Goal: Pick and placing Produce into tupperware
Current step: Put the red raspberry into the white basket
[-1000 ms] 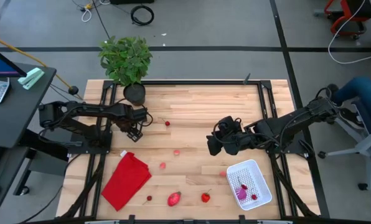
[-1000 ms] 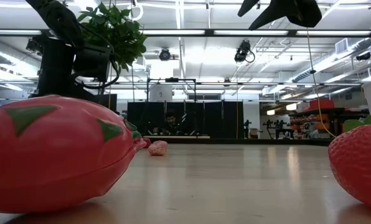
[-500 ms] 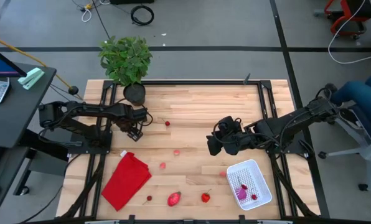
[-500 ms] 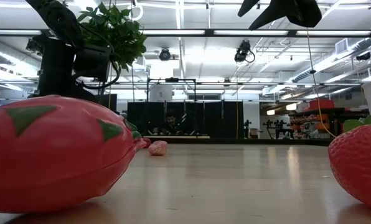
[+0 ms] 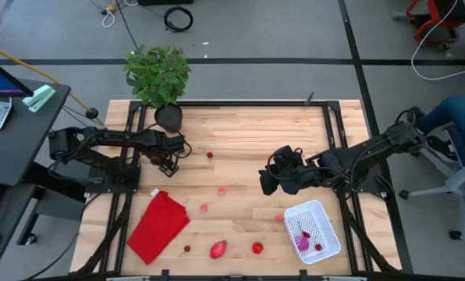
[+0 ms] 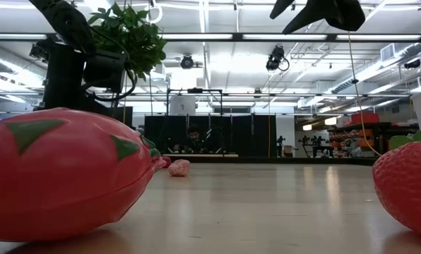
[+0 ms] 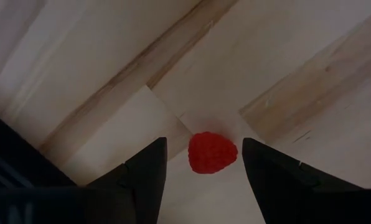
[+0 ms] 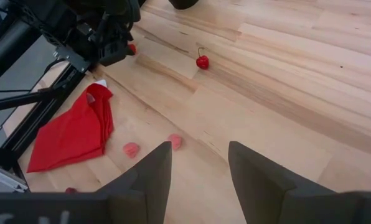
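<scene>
Straddling a raspberry (image 7: pixel 213 152), left tool (image 7: pixel 201 171) gapes, seemingly untouching; right tool (image 8: pixel 198 163) open, empty.

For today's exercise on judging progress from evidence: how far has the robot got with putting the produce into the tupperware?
Done: a few pink and red pieces lie in the tupperware. In hand: the left gripper is open, fingers either side of a red raspberry on the table, not gripping it. The right gripper hangs open and empty mid-table. Left: a cherry, pink bits, a dragon fruit and a strawberry.

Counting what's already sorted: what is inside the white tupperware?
The tupperware holds a few small pink and red produce pieces; its mesh bottom shows elsewhere. An exact count cannot be made.
</scene>
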